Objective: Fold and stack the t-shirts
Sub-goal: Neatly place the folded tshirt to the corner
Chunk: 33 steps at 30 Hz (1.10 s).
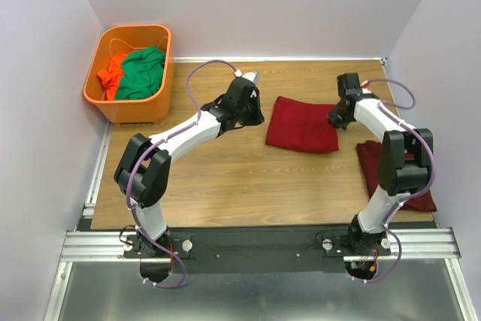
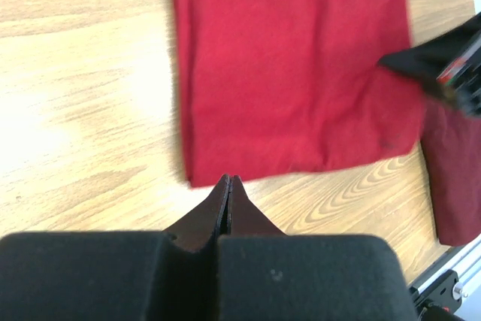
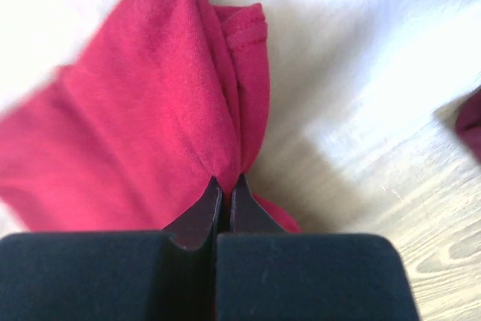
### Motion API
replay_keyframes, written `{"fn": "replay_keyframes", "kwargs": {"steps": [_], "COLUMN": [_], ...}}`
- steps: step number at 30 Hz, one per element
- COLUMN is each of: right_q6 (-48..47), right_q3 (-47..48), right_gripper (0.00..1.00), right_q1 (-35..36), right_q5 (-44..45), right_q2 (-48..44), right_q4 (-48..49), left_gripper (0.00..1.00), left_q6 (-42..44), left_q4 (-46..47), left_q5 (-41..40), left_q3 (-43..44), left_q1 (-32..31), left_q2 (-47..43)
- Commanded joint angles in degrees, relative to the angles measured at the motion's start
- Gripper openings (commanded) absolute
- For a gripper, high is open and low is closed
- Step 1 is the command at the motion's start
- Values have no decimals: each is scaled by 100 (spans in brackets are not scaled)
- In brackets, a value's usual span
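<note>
A folded maroon t-shirt (image 1: 301,125) lies flat on the middle of the table, and it also shows in the left wrist view (image 2: 293,73). A second maroon t-shirt (image 1: 374,162) lies folded at the right, partly under my right arm; its edge shows in the left wrist view (image 2: 455,178). My left gripper (image 1: 258,116) is shut and empty, its tips (image 2: 228,180) just off the middle shirt's left edge. My right gripper (image 1: 336,119) is shut on a pinch of the middle shirt's right edge (image 3: 225,110), which is lifted into a ridge at its tips (image 3: 228,180).
An orange basket (image 1: 128,107) stands at the back left, off the table's corner, holding a green garment (image 1: 144,73) and a bright orange garment (image 1: 113,73). Walls close in on the left, back and right. The metal rail with the arm bases runs along the near edge.
</note>
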Motion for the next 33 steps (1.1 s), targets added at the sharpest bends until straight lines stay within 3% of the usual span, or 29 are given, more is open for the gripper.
{"fn": "replay_keyframes", "kwargs": {"steps": [1,4,14,20,33], "right_q6": [416,777,1770,1930,2044], "right_q3": [981,1499,2318,2187,2415], "right_gripper": [0,1,1,1,1], "right_q1": [-47,-196,-1092,-1804,-2059], "right_q5": [972,1649,2432,2494,2793], "right_q2": [265,432,565,196,-174], "right_q4": [-1105,-2079,-3891,-4104,-4464], "left_gripper": [0,0,0,0,0], "left_q6": [122,140,228,228,289], "left_q4": [-170,-188,-276,-276,-276], "left_q5": [185,247,387,528,651], "left_q3": [143,152,328,407,389], "left_q1": [-1,-1,-1,-1,-19], "left_q2": [-119,-136,-171,-163,-242]}}
